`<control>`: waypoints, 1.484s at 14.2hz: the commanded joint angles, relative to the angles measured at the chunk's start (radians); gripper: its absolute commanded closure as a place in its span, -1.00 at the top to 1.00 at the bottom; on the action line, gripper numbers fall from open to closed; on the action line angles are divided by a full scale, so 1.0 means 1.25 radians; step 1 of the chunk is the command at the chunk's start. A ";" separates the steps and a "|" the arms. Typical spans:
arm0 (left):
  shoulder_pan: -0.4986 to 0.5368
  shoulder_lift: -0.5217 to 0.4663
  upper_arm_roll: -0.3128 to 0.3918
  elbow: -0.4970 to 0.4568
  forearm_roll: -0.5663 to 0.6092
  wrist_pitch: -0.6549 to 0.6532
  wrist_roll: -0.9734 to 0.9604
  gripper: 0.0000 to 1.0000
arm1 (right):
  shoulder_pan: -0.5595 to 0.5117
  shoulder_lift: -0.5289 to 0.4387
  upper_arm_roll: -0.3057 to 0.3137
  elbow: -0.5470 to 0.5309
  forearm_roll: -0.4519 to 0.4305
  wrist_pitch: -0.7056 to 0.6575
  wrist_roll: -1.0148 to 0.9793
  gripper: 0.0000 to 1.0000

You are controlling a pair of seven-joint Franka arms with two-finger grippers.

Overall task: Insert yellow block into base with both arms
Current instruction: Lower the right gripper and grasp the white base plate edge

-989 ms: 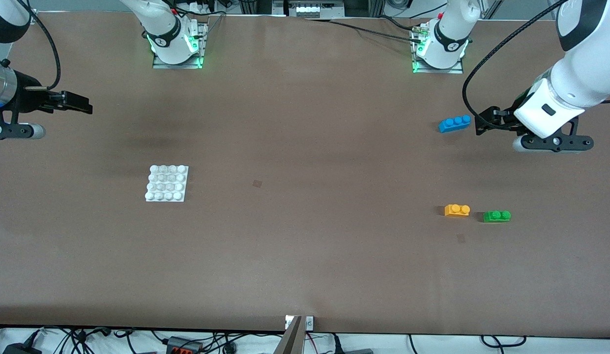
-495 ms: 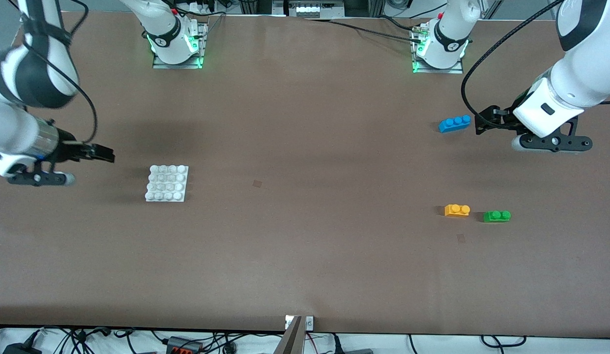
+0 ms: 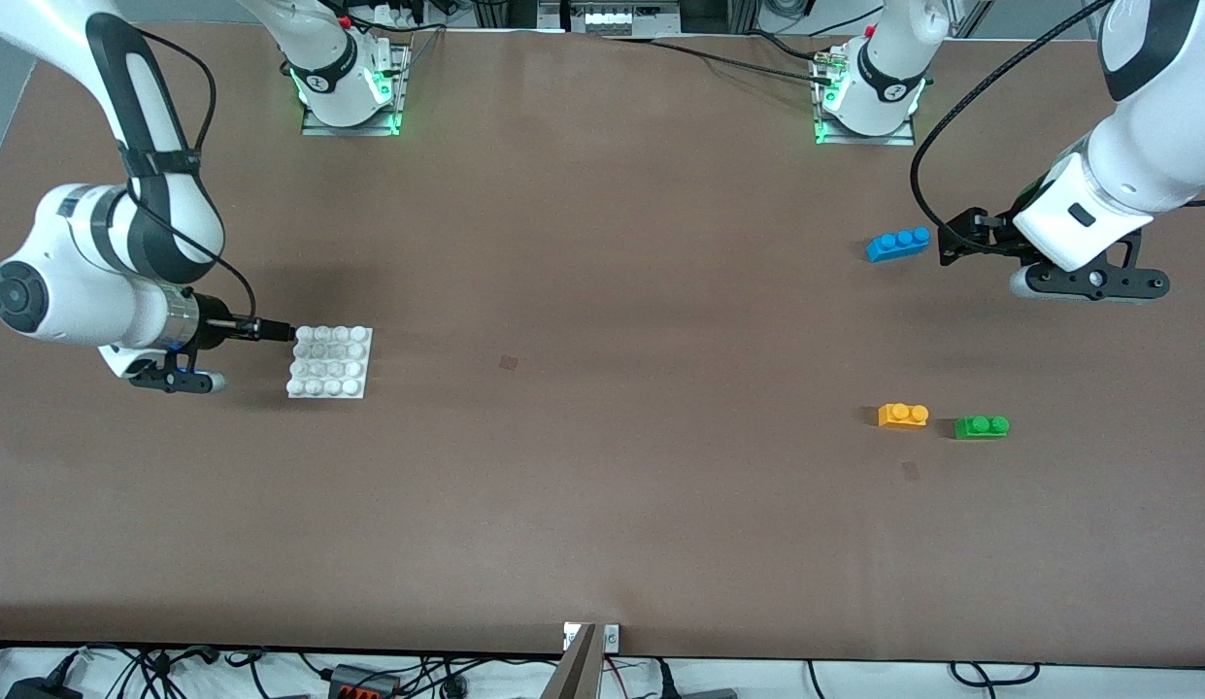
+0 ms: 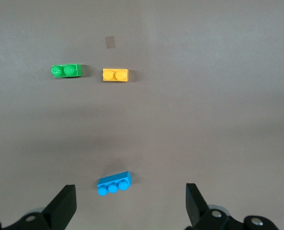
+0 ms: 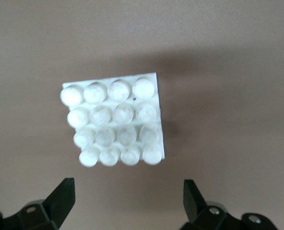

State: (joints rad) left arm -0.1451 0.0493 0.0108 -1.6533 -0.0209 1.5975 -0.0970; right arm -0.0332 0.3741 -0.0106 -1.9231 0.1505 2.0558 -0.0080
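Note:
The yellow block (image 3: 903,416) lies on the table toward the left arm's end, beside a green brick (image 3: 982,426); it also shows in the left wrist view (image 4: 115,75). The white base (image 3: 330,361) lies flat toward the right arm's end. My right gripper (image 3: 272,332) is open and empty, still above the table and short of the base's edge; in the right wrist view the base (image 5: 113,122) lies just ahead of the gripper (image 5: 127,184). My left gripper (image 3: 956,243) is open and empty, high above the table near a blue brick (image 3: 897,244) and apart from the yellow block.
In the left wrist view the blue brick (image 4: 114,183) lies ahead of the left gripper (image 4: 130,189), with the green brick (image 4: 67,71) beside the yellow block. The arm bases (image 3: 350,92) stand along the table's edge farthest from the front camera.
My right arm has swung in from the table's end and is coming down toward the base. The left arm has hardly moved. No brick has moved.

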 commanded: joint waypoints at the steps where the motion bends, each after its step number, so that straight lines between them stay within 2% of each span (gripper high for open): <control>1: -0.003 0.004 0.004 0.012 -0.013 -0.009 0.016 1.00 | -0.007 0.042 0.004 -0.003 0.015 0.057 -0.008 1.00; 7: -0.003 0.004 0.005 0.012 -0.013 -0.009 0.016 1.00 | 0.002 0.065 0.007 -0.103 0.015 0.276 -0.010 1.00; 8: -0.002 0.004 0.005 0.012 -0.013 -0.010 0.017 1.00 | 0.003 0.064 0.007 -0.105 0.015 0.275 -0.010 0.97; 10: -0.003 0.004 0.004 0.012 -0.013 -0.010 0.017 1.00 | 0.007 0.064 0.010 -0.105 0.015 0.275 -0.008 0.62; 11: -0.002 0.004 0.005 0.012 -0.013 -0.009 0.017 1.00 | 0.006 0.066 0.010 -0.105 0.016 0.276 -0.010 0.55; 18: -0.001 0.004 0.004 0.012 -0.013 -0.010 0.017 1.00 | 0.008 0.084 0.029 -0.103 0.018 0.294 -0.010 0.54; 21: -0.001 0.004 0.005 0.012 -0.013 -0.009 0.022 1.00 | 0.008 0.091 0.032 -0.103 0.018 0.304 -0.010 0.38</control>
State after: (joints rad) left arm -0.1451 0.0493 0.0108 -1.6533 -0.0209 1.5975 -0.0935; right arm -0.0221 0.4865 0.0234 -2.0364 0.1540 2.4104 -0.0086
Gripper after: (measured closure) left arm 0.000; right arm 0.251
